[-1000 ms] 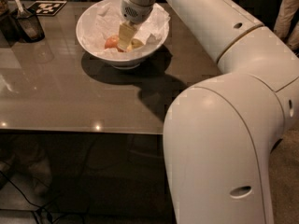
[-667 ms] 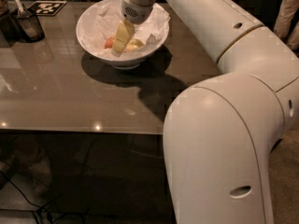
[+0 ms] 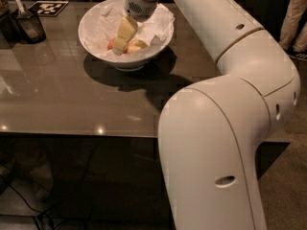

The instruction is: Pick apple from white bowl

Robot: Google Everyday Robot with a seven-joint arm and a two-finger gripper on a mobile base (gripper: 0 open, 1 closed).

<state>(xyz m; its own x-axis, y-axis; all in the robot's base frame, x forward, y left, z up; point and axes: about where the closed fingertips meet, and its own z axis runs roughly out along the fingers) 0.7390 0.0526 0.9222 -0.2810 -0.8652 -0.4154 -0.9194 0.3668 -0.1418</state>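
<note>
The white bowl (image 3: 96, 42) stands on the dark glossy table at the far middle, lined with crumpled white paper. Inside it lies the apple (image 3: 138, 45), pale yellow-green with a red blush. A second, redder fruit (image 3: 111, 43) shows just to its left. My gripper (image 3: 120, 48) reaches down into the bowl from above, its tip in front of the redder fruit and partly hiding it. I cannot tell whether it touches the apple.
A dark cup with a utensil in it (image 3: 28, 27) stands at the table's far left, next to a black-and-white marker card (image 3: 48, 7). My large white arm (image 3: 225, 128) fills the right side. A person's legs (image 3: 293, 18) stand at the far right.
My gripper has shifted a little to the left inside the bowl. The bowl has stayed in place.
</note>
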